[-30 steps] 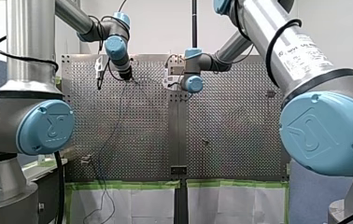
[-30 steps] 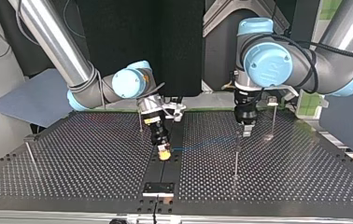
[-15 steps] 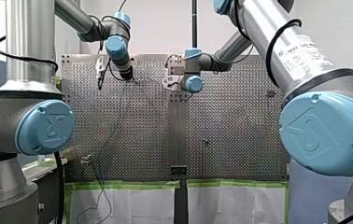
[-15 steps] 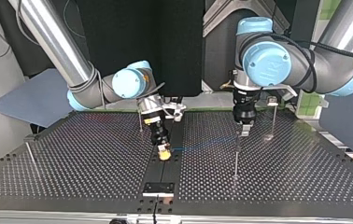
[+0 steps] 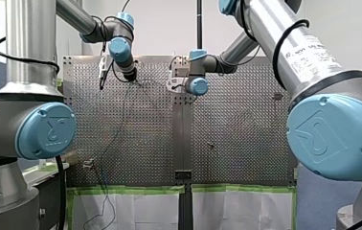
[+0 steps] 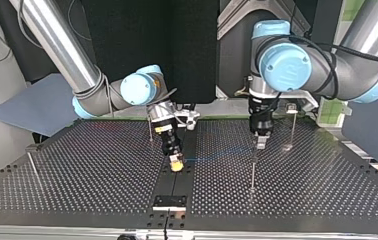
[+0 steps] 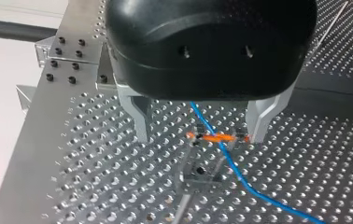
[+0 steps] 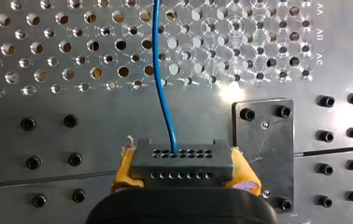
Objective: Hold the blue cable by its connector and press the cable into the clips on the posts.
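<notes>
My right hand [image 8: 184,169] is pinching the dark connector [image 8: 183,161] between its yellow pads [image 8: 124,171]. The blue cable [image 8: 161,84] leaves one of the connector's holes and runs straight ahead over the perforated desk [image 8: 48,56]. Only that wrist view shows the rows of holes in the connector (from across the room it is just a dark speck above yellow). The top view puts this hand over the dark strip [image 6: 177,187] down the desk's middle, well in from every edge. From there the cable stretches as a thin blue line across to a slim post [image 6: 252,172].

My left hand [image 7: 200,126] stands spread, its metal fingers [image 7: 139,116] either side of the orange-marked clip [image 7: 212,137] on that post's top. The cable passes between the fingers and crosses the clip. Whether it sits in the clip I cannot tell. The top view shows only that this hand hangs just above the post.

That view also shows other posts: one [image 6: 293,127] beside my left arm near the desk's edge, another [image 6: 32,165] near the opposite side edge.

In the front view a thin dark line [image 5: 117,129] trails to the edge nearest the arms and hangs over it. Its colour cannot be told there.
</notes>
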`<state>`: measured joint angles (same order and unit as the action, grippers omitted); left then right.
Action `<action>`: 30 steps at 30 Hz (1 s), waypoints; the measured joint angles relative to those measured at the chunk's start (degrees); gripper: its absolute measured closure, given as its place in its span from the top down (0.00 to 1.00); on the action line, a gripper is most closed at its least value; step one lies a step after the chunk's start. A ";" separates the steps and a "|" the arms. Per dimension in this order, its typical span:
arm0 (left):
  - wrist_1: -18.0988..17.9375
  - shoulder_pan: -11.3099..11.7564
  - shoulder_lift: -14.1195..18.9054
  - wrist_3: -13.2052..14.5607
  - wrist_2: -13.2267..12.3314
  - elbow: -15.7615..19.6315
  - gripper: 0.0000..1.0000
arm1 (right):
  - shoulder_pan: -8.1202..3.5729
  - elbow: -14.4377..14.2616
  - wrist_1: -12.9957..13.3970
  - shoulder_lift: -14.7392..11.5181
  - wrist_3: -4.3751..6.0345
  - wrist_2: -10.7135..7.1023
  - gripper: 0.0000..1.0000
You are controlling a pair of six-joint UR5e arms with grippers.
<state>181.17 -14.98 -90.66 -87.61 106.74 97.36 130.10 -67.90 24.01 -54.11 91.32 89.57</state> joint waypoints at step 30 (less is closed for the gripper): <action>-5.18 -4.18 -6.93 -1.82 3.84 -4.98 1.00 | 0.66 0.00 0.00 0.00 -0.02 -0.02 0.00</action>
<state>175.99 -19.16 -97.59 -89.43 110.58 92.38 130.75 -67.90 24.01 -54.11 91.31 89.55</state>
